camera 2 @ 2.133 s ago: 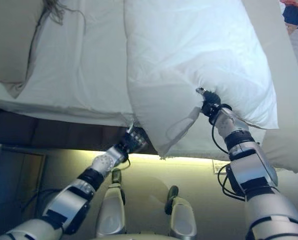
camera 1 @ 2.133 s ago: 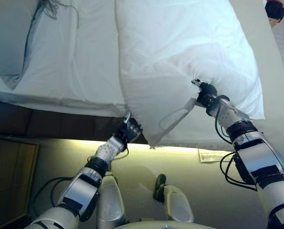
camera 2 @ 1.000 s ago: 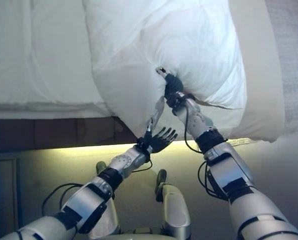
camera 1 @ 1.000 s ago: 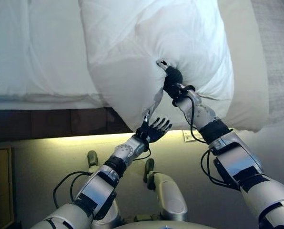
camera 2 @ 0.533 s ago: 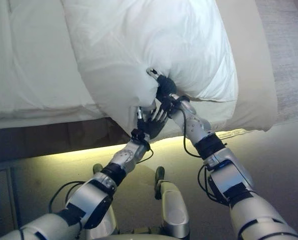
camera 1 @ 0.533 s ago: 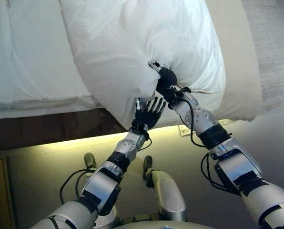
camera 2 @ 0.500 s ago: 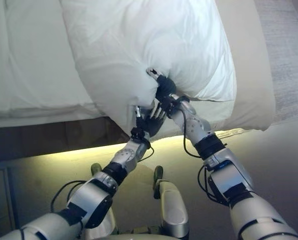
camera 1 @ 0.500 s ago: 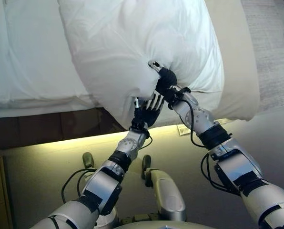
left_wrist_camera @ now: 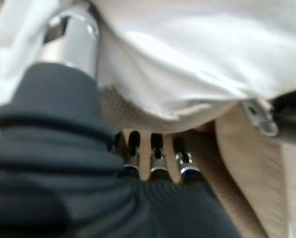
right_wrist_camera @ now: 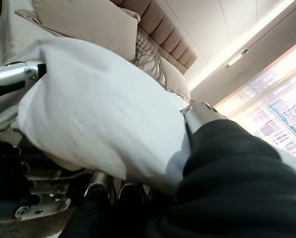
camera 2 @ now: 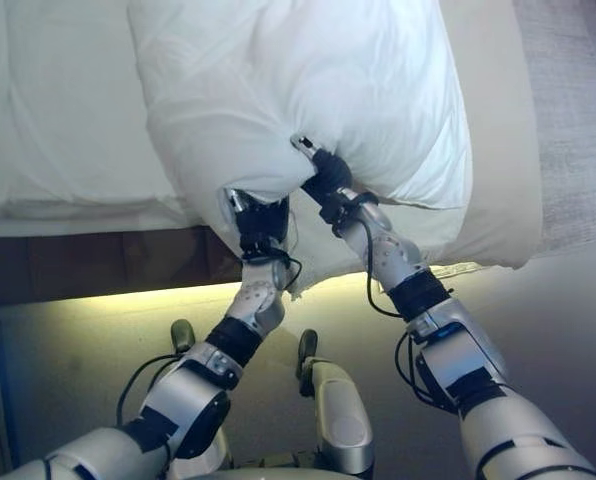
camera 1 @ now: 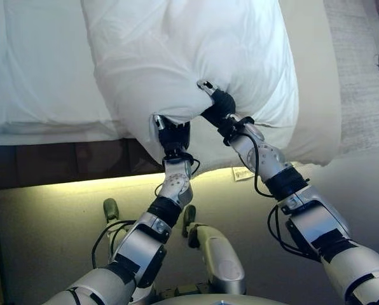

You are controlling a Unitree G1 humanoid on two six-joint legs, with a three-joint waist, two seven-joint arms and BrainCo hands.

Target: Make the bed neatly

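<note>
A thick white duvet (camera 1: 189,57) lies folded in a bulky heap on the bed, with its near edge hanging over the side. My right hand (camera 1: 220,107) is shut on a bunch of that edge; in the right wrist view the cloth (right_wrist_camera: 98,114) sits between thumb and curled fingers. My left hand (camera 1: 172,133) is just to its left, pushed up under the edge. In the left wrist view its fingers (left_wrist_camera: 155,153) stand open just below the cloth (left_wrist_camera: 187,59).
A flat white sheet (camera 1: 37,70) covers the bed's left part. A beige cover (camera 1: 316,82) hangs over the right side. The dark brown bed base (camera 1: 62,165) runs below, with a lit strip under it. Beige pillows and a padded headboard (right_wrist_camera: 153,29) show in the right wrist view.
My left hand rose from under the bed's edge with fingers spread, came up beside the right hand and pushed up, still open, under the duvet's edge. The right hand kept its hold. The camera shifted.
</note>
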